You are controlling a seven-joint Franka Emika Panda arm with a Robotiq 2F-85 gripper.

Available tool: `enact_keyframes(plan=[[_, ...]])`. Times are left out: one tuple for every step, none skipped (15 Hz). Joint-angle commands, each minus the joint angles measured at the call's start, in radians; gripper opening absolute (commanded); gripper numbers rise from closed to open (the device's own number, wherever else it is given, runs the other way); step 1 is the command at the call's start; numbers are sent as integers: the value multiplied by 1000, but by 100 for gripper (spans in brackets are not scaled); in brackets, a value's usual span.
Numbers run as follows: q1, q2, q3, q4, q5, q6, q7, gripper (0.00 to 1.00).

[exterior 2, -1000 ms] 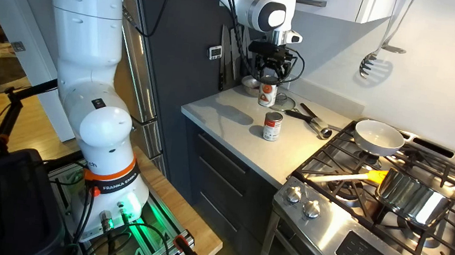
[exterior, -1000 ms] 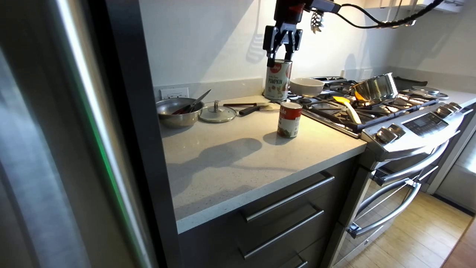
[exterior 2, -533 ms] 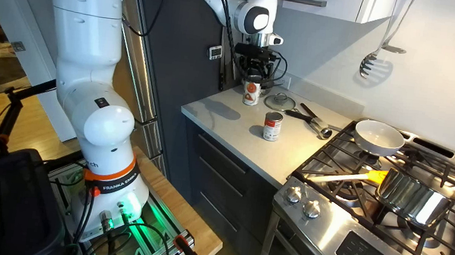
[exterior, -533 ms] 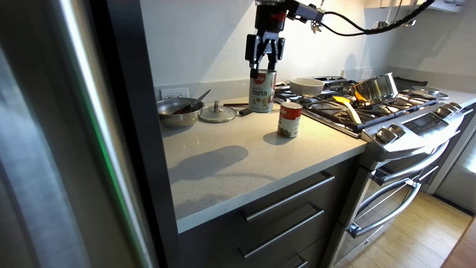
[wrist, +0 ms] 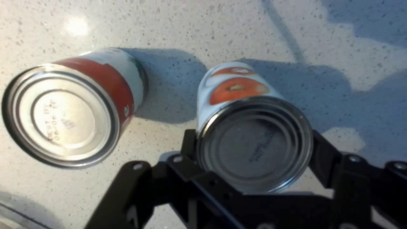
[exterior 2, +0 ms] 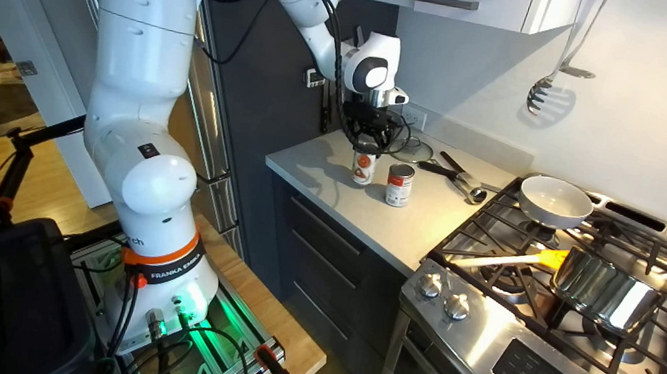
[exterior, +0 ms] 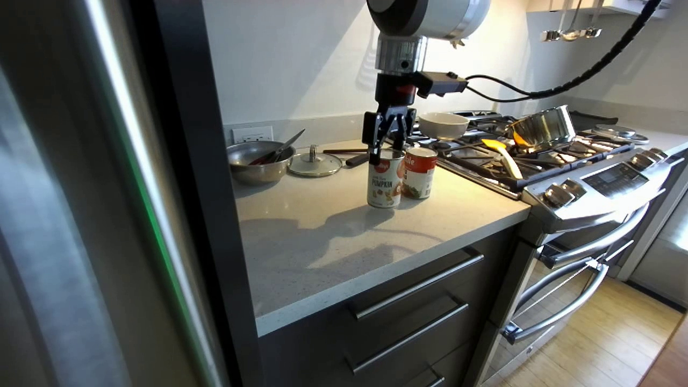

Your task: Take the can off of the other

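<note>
The can [exterior: 384, 185] is a tall tin with a white pumpkin label and a grey lid, upright at the counter surface. It also shows in an exterior view [exterior 2: 362, 169] and in the wrist view [wrist: 254, 148]. My gripper [exterior: 387, 150] points straight down, with one finger on each side of the can's top rim, shut on it; it also shows in the wrist view [wrist: 253, 141]. The other [exterior: 422, 172], a tin with a red band and white label, stands upright beside it; it shows too in an exterior view [exterior 2: 399, 186] and the wrist view [wrist: 63, 117]. A gap separates the tins.
A steel bowl [exterior: 258, 166] and a glass lid [exterior: 315, 164] lie toward the wall, with utensils [exterior 2: 455, 178] near them. The stove [exterior 2: 480, 326] with a white bowl [exterior 2: 555, 202] and a steel pot [exterior 2: 604, 290] adjoins the counter.
The gripper carried the can from high above the far part of the counter down to the surface beside the other, nearer the front edge. The other has not moved.
</note>
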Motion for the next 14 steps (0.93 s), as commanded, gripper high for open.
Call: enact_keyframes(plan=[[-13, 4, 4, -27, 1, 59, 6, 58], [-14, 8, 6, -29, 2, 69, 6, 58], [-16, 9, 7, -32, 2, 76, 6, 58], [-16, 10, 7, -35, 3, 83, 7, 58], [-17, 9, 7, -37, 5, 88, 9, 58], [-17, 9, 6, -38, 4, 91, 11, 82], [-18, 8, 6, -37, 5, 91, 12, 96], [-20, 6, 6, -37, 6, 91, 13, 97], [-22, 2, 8, -37, 11, 90, 10, 100], [-25, -7, 8, -37, 15, 90, 10, 100], [-28, -17, 9, -37, 21, 87, 6, 100], [-31, -34, 8, -39, 25, 80, 7, 100], [-33, -52, 4, -42, 26, 76, 12, 100], [-33, -75, -9, -40, 14, 51, 31, 100]])
